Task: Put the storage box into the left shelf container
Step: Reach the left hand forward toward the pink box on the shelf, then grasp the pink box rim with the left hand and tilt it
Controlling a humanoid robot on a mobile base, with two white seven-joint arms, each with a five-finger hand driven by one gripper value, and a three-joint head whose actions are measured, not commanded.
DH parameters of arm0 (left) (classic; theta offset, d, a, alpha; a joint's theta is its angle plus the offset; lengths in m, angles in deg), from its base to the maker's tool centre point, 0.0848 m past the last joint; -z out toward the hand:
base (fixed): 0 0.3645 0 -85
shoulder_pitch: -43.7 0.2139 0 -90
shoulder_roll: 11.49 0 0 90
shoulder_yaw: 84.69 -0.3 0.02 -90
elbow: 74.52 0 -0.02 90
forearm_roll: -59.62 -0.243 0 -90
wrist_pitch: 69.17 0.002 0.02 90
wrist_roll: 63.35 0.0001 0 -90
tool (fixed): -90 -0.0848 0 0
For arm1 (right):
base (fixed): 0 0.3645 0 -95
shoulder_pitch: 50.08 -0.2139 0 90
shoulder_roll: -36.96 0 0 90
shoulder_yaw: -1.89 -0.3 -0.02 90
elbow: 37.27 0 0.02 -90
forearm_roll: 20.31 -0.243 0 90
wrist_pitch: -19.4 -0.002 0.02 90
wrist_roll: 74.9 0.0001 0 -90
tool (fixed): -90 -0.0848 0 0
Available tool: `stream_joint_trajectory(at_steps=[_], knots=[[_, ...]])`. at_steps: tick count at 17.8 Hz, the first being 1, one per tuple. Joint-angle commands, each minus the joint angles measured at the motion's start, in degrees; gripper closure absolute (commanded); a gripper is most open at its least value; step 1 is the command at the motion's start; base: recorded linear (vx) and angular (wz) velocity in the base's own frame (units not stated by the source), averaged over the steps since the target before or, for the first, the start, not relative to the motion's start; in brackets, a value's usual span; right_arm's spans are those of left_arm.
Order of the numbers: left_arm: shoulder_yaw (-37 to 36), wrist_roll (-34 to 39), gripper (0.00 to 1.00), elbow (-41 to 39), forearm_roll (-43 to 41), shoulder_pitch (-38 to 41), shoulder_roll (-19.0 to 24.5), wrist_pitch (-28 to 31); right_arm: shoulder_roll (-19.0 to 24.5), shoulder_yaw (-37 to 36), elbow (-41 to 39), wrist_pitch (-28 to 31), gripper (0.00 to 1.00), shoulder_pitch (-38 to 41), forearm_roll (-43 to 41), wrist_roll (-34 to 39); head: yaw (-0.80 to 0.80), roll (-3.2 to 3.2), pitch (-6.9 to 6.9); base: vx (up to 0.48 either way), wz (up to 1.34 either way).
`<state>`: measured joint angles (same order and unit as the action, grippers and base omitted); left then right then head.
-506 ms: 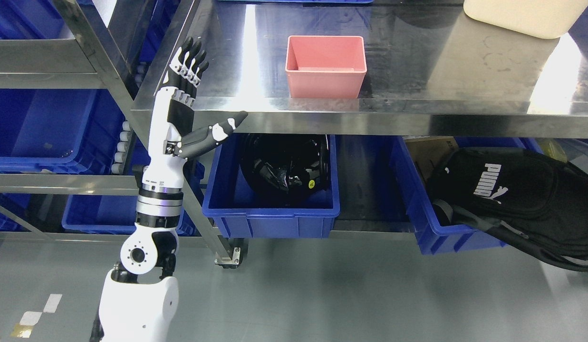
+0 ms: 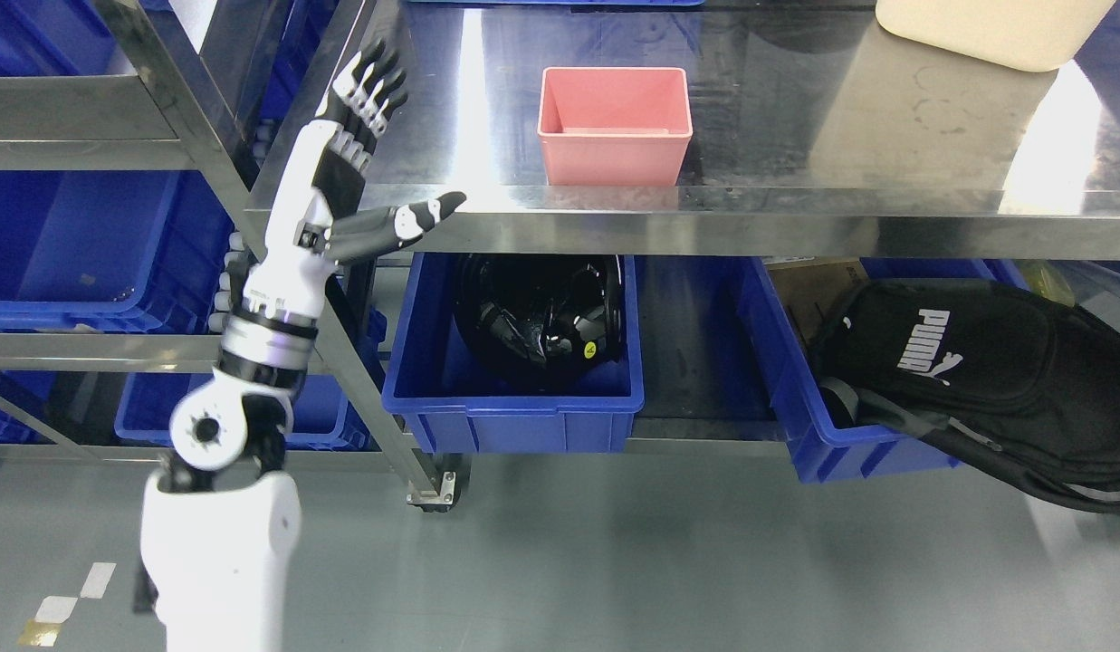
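Storage box [image 2: 613, 125] on shelf [image 2: 795, 217], above bin [image 2: 514, 407]

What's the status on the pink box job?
Left hand open, raised at shelf corner, holding nothing. Pink storage box untouched on steel shelf top. Helmet fills blue bin below.

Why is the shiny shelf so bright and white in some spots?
In the head view, the steel shelf top mirrors the ceiling lights: a white streak of glare left of the pink box, a bigger washed-out patch at the right end. The helmet in the blue bin below sits in shadow. The left robot hand looks blurred, not sharp.
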<state>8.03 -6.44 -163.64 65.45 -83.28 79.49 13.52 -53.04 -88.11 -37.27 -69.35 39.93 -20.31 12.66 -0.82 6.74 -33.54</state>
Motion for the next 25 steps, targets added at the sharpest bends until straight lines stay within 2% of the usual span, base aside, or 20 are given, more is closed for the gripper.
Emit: stream_joint_trajectory(at_steps=[1,3,5,7,8,11,12,15,18,22,25], knots=[[4.2,-15.1,0.00,10.7,-9.1,-18.9,10.4,3.7,-1.0,-0.3,-1.0,0.0,0.00,0.5,0.1,0.0,0.00,0.00,0.00,0.000,0.00],[-2.6,-19.4,0.00,15.3,-13.2,-22.9,12.9,3.7,-1.0,-0.3,-1.0,0.0,0.00,0.5,0.1,0.0,0.00,0.00,0.00,0.000,0.00],[-9.8,-22.1,0.00,19.6,-15.8,-25.7,12.8,3.6,-1.0,-0.3,-1.0,0.0,0.00,0.5,0.1,0.0,0.00,0.00,0.00,0.000,0.00],[-18.8,-22.3,0.00,27.1,-22.0,-30.4,10.0,3.5,-1.0,-0.3,-1.0,0.0,0.00,0.5,0.1,0.0,0.00,0.00,0.00,0.000,0.00],[-20.6,-22.3,0.00,29.7,-23.3,-31.7,8.0,3.5,-1.0,-0.3,-1.0,0.0,0.00,0.5,0.1,0.0,0.00,0.00,0.00,0.000,0.00],[-23.2,-22.4,0.00,37.1,-28.6,-34.7,0.8,3.5,-1.0,-0.3,-1.0,0.0,0.00,0.5,0.1,0.0,0.00,0.00,0.00,0.000,0.00],[-23.3,-22.4,0.00,39.2,-30.0,-35.3,0.0,3.4,-1.0,-0.3,-1.0,0.0,0.00,0.5,0.1,0.0,0.00,0.00,0.00,0.000,0.00],[-27.8,-21.8,0.01,42.7,-32.5,-35.7,0.0,3.3,-1.0,-0.3,-1.0,0.0,0.00,0.5,0.1,0.0,0.00,0.00,0.00,0.000,0.00],[-28.6,-19.8,0.01,42.7,-32.4,-35.7,0.0,2.9,-1.0,-0.3,-1.0,0.0,0.00,0.5,0.1,0.0,0.00,0.00,0.00,0.000,0.00],[-29.2,-10.6,0.02,43.9,-32.6,-35.5,0.0,-3.7,-1.0,-0.3,-1.0,0.0,0.00,0.5,0.1,0.0,0.00,0.00,0.00,0.000,0.00],[-29.4,-9.9,0.03,45.3,-32.4,-35.2,0.0,-4.0,-1.0,-0.3,-1.0,0.0,0.00,0.5,0.1,0.0,0.00,0.00,0.00,0.000,0.00]])
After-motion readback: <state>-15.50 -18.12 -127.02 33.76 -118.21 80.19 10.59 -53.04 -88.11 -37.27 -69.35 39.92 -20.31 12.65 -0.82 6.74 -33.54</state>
